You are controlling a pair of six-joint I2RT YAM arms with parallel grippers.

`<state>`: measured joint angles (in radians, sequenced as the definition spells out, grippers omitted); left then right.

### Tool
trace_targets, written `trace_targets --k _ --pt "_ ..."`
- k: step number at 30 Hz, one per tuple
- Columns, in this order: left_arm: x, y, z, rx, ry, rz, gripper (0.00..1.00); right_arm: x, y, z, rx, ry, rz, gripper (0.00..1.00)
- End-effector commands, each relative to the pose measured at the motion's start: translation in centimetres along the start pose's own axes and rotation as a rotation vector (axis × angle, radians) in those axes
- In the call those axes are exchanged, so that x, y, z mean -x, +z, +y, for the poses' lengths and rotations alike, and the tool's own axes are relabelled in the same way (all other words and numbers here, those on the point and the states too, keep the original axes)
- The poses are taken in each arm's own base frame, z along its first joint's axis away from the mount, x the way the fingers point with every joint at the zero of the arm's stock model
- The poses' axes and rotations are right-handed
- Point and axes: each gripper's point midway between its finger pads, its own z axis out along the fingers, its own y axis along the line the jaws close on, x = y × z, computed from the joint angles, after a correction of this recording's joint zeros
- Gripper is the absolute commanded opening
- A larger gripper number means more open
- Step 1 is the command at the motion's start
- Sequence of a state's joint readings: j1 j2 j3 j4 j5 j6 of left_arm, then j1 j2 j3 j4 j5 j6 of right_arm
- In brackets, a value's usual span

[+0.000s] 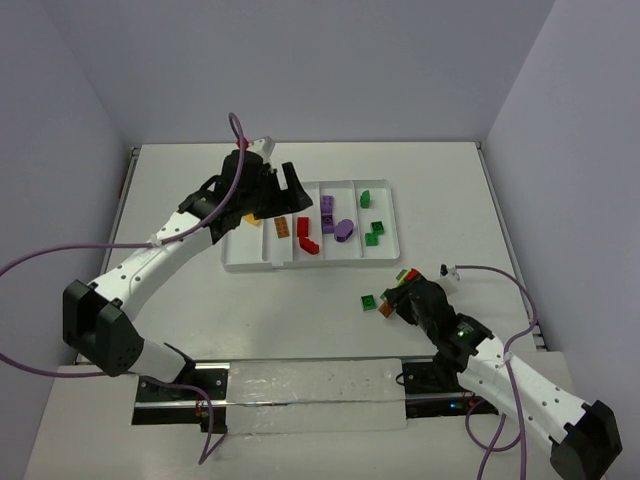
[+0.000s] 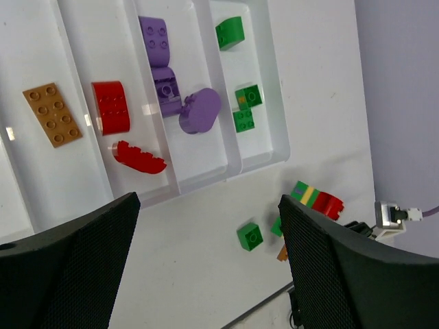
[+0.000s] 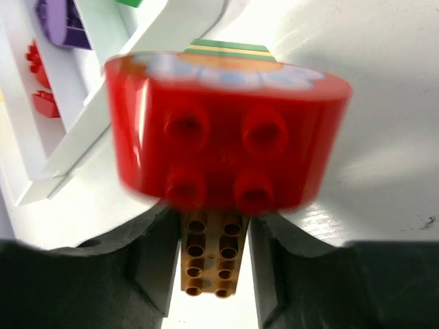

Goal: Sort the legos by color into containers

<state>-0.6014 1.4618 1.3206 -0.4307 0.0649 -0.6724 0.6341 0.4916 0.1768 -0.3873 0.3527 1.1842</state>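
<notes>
The white tray [image 1: 250, 258] holds sorted legos: an orange-brown plate [image 2: 52, 114], two red bricks [image 2: 110, 107], purple bricks [image 2: 199, 110] and green bricks [image 2: 245, 107], each colour in its own compartment. My left gripper [image 2: 206, 267] hovers open over the tray's near left side, with nothing between its fingers. On the table in front of the tray's right end lie a loose green brick [image 2: 250, 236] and a stack of green, yellow and red [image 2: 317, 199]. My right gripper [image 3: 209, 226] is opening around a small orange-brown brick [image 3: 209, 257], close behind the blurred red brick [image 3: 226, 130].
My right wrist camera [image 1: 452, 271], on a purple cable, is just right of the stack. The table's right edge [image 1: 510, 260] runs close beside the right arm. A clear strip [image 1: 310, 395] lies along the near edge between the two bases.
</notes>
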Motion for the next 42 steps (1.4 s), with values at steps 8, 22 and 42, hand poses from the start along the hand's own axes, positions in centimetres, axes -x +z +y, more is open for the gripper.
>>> trace_targets --k 8,22,42 --pt "-1.6 0.5 0.7 0.008 0.002 0.039 0.9 1.8 -0.6 1.7 -0.001 -0.067 -0.04 0.68" --pt "-1.8 0.3 1.4 0.035 0.002 0.037 0.9 2.9 -3.5 7.0 0.132 -0.257 -0.012 0.67" --pt "-2.3 -0.4 1.9 0.05 0.001 0.035 0.9 -0.2 1.5 5.2 -0.056 -0.317 0.088 0.67"
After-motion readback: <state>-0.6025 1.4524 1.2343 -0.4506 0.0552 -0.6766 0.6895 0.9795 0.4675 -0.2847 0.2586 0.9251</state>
